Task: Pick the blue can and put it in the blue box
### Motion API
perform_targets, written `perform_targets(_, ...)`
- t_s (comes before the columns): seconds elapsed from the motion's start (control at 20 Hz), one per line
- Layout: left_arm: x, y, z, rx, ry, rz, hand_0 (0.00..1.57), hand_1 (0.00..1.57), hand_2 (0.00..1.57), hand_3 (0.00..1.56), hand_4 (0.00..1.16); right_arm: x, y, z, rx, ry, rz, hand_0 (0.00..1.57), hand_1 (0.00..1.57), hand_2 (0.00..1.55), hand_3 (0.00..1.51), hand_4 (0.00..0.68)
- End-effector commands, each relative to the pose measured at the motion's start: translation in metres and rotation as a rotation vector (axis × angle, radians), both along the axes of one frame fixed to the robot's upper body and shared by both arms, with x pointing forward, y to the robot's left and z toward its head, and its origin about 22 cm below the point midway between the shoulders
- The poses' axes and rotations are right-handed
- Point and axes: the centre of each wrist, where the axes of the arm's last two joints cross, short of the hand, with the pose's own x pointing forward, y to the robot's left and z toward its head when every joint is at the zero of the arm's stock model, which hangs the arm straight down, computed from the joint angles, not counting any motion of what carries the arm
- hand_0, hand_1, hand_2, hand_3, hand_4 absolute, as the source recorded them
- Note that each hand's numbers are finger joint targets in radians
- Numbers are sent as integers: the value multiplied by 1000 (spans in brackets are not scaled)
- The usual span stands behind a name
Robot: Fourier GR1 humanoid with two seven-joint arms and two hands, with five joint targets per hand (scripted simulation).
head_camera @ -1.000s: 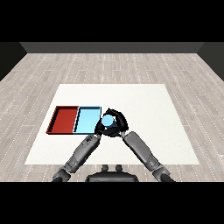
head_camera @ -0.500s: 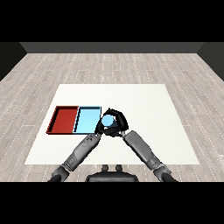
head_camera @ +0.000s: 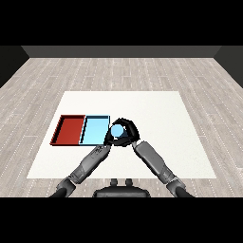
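The blue can [head_camera: 117, 131] is upright in my right hand [head_camera: 132, 136], whose fingers and thumb curl round it. It is held just off the right edge of the light blue tray [head_camera: 94, 131], near that tray's front right corner. My left hand [head_camera: 108, 139] is close against the can's left side, at the tray's front right corner, and partly merges with the right hand in the view. The can's lower part is hidden by both hands.
The red tray [head_camera: 71, 129] lies against the left side of the light blue tray, and both show nothing inside. The white table [head_camera: 161, 114] extends to the right and behind the hands. Both grey forearms come in from the lower corners.
The right hand and the can have barely moved. The left hand has barely moved.
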Motion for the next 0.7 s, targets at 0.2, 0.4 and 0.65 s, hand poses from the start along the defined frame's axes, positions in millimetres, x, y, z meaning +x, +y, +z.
perform_targets(0.2, 6, 3, 24, -125, 5, 54, 1571, 1571, 1492, 1259, 637, -8, 4, 0, 72, 52, 8, 1457, 1457, 1454, 1410, 548)
perform_targets(0.4, -1, 2, 7, -133, -121, 133, 1571, 1571, 1558, 1436, 884, -18, -14, -23, 49, 73, -4, 831, 831, 905, 587, 144)
perform_targets(0.65, 4, -11, 7, -146, -145, 124, 1571, 1571, 1552, 1468, 1044, -8, -2, 0, 24, 75, -14, 0, 0, 0, 0, 0)
